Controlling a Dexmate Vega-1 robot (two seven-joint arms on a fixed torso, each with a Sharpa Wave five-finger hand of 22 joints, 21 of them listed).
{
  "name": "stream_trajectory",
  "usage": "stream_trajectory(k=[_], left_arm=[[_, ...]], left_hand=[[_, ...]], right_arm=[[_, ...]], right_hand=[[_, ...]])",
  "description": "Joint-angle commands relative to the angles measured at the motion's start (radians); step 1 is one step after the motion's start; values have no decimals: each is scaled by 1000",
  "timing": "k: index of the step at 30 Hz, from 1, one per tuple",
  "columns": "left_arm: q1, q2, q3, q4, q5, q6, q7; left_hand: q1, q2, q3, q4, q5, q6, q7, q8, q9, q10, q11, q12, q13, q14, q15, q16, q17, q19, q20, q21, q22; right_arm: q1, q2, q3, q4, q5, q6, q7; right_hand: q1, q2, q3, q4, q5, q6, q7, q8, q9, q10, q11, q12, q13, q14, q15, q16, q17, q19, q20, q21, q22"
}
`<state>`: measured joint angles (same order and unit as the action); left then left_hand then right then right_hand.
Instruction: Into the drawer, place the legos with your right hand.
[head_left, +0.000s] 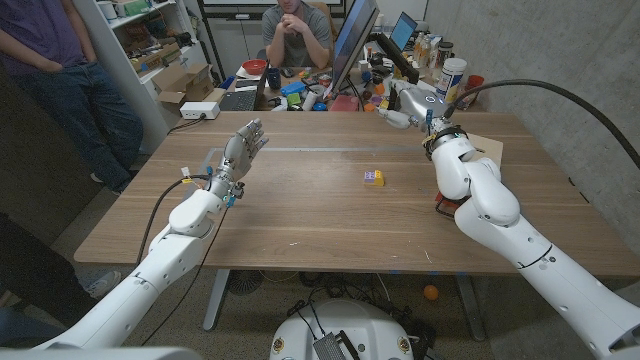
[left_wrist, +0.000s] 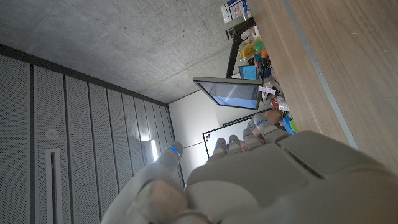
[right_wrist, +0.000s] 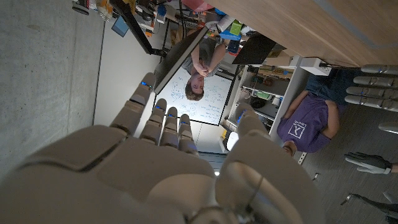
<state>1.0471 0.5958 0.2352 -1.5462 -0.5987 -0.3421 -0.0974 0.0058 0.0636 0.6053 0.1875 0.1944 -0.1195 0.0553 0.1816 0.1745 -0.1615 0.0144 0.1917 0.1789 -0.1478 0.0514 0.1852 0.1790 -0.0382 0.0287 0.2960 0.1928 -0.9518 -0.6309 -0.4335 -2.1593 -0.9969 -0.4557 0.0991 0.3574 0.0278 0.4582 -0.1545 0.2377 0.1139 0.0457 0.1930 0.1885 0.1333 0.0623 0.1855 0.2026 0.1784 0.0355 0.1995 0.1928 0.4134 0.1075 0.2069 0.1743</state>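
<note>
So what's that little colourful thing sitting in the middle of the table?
It looks like a small cluster of lego bricks, mostly yellow with some purple, apparently plastic. It lies on the wooden table, a bit right of the middle, and only the tabletop touches it. The left hand and the right hand are both well away from it. It is too small in the picture to tell the bricks apart.

left hand (head_left: 243, 149): raised over the table, fingers up and a bit apart, holding nothing
right hand (head_left: 404, 104): out at the far edge, fingers straight, empty
</note>
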Motion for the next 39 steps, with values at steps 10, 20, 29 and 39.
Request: stream_trajectory(k=[10,20,29,39], left_arm=[[-22,-9,8,28,-2,7,-13],[-35,-16,13,39,-8,8,-24],[-43,-20,16,48,-7,8,-26],[-54,-24,22,57,-4,12,-31]], left_hand=[[-3,109,-4,2,3,3,-3,3,2,-4,2,5,2,-3,2,3,4,-2,6,-3,4],[-4,109,-7,3,4,6,-2,3,2,-2,4,5,2,-3,2,3,4,-1,7,-4,4],[-5,107,-9,3,4,6,-3,3,2,-1,4,5,2,-2,2,3,4,-1,6,-4,4],[-6,107,-12,4,4,7,-3,3,2,-1,4,5,2,-2,2,3,4,0,7,-4,4]], right_arm=[[34,53,-24,28,-208,22,258],[38,69,-30,43,-304,47,352],[48,97,-42,75,-378,78,413],[66,124,-44,116,-415,109,479]], right_hand=[[15,-16,-18,0,-4,-28,-2,-7,7,-28,-6,0,3,-11,-5,0,5,50,-16,17,6],[24,-33,-29,-5,-1,-41,3,-6,8,-42,-7,1,4,-20,-5,-2,4,31,-11,7,6],[33,-40,-34,-7,3,-43,2,-4,8,-51,-10,1,4,-33,-5,-5,4,19,-4,0,5],[44,-42,-35,-9,7,-45,6,-2,8,-52,-12,4,4,-27,-12,-1,3,22,-9,1,5]])
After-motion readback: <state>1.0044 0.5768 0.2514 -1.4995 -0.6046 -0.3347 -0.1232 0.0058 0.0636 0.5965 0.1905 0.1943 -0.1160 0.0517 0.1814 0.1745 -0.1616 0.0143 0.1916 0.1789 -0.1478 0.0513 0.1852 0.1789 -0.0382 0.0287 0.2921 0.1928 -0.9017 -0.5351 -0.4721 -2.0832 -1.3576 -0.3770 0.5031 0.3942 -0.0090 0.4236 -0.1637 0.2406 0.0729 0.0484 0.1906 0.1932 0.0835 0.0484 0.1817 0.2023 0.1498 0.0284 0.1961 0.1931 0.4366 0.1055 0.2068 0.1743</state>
